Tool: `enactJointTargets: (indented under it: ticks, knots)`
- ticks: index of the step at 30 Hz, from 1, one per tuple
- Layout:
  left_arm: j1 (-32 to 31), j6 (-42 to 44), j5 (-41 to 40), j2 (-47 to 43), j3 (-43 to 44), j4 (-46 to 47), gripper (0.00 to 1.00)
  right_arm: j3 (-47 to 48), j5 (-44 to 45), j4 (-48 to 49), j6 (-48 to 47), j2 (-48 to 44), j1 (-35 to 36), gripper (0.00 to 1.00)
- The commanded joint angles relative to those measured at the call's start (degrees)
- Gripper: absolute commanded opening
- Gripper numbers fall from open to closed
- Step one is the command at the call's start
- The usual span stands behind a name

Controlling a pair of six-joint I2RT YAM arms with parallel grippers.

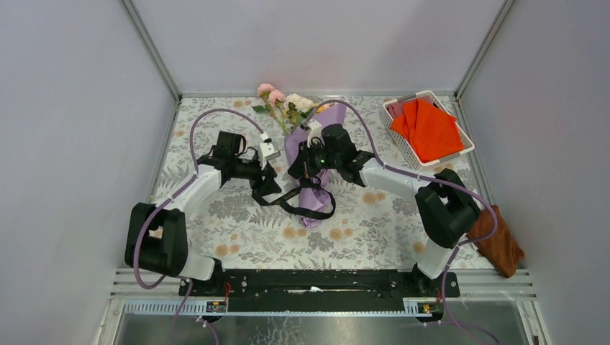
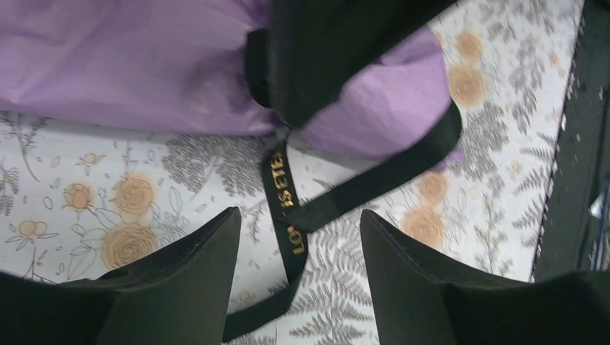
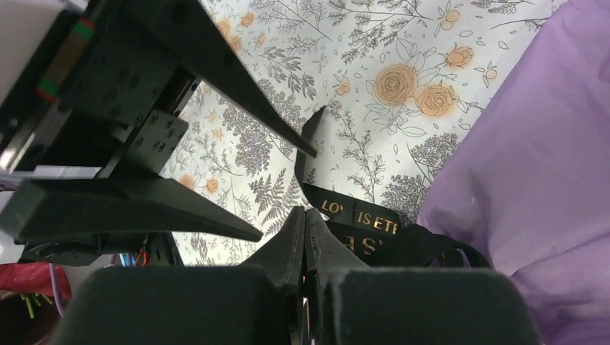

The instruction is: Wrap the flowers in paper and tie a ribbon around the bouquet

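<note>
Left wrist view: open left tool (image 2: 301, 213) straddles narrow black ribbon (image 2: 374, 180) for grasping; closed right tool (image 3: 305, 214) pinches it, anchored beside lilac paper-cone bouquet (image 2: 144, 65).

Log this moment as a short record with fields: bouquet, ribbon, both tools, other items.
bouquet: flowers wrapped in lilac paper, lying on the table
ribbon: black, gold lettering, looped across the paper's narrow end
left tool: open, straddling a ribbon tail
right tool: shut on the ribbon
other: orange-red cloth in a white basket; brown cloth at the table's right edge
</note>
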Motion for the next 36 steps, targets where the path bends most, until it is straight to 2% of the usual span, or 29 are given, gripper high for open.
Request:
enactJointTargets:
  ticks: [1, 4, 8, 14, 16, 19, 23, 25, 31, 33, 36]
  knots:
    - [-0.9, -23.5, 0.9, 0.1, -4.4, 32.1, 0.69, -3.4, 0.7, 13.0, 4.1, -3.3, 0.2, 0.00]
    - [-3.2, -28.1, 0.8, 1.1, -8.2, 40.0, 0.70, -3.2, 0.5, 15.1, 5.8, -2.0, 0.1, 0.00]
    - [-4.8, -39.5, -0.7, 2.9, -12.8, 56.8, 0.73, -2.4, 0.8, 15.5, 6.9, -0.3, 0.1, 0.00]
    - [-5.8, -45.7, -2.4, 5.0, -15.6, 66.9, 0.71, -1.6, 1.4, 16.0, 7.5, 0.6, 0.1, 0.00]
    - [-6.4, -47.4, -4.3, 5.3, -16.2, 69.4, 0.66, -1.4, 1.0, 15.8, 7.4, 1.0, 0.2, 0.00]
    - [-6.9, -49.8, -6.6, 5.9, -16.8, 72.2, 0.52, -1.0, 0.5, 15.0, 7.5, 1.5, 0.2, 0.00]
    - [-7.4, -50.9, -7.7, 6.4, -17.7, 74.0, 0.18, -0.9, 0.0, 13.7, 6.8, 1.3, 0.1, 0.00]
    - [-7.4, -50.8, -7.9, 6.4, -18.0, 74.3, 0.01, 0.0, -0.6, 11.3, 5.6, 1.2, 0.1, 0.04]
    - [-7.4, -49.7, -8.5, 6.0, -18.6, 71.6, 0.00, 6.4, 0.8, -6.7, -6.8, -2.1, -3.0, 0.37]
    - [-7.4, -49.3, -8.8, 6.0, -19.0, 71.6, 0.00, 7.6, 0.1, -12.9, -9.7, -2.7, -5.2, 0.44]
    - [-7.4, -48.8, -9.2, 5.9, -19.5, 71.3, 0.00, 7.6, -1.0, -18.3, -12.8, -2.6, -8.2, 0.47]
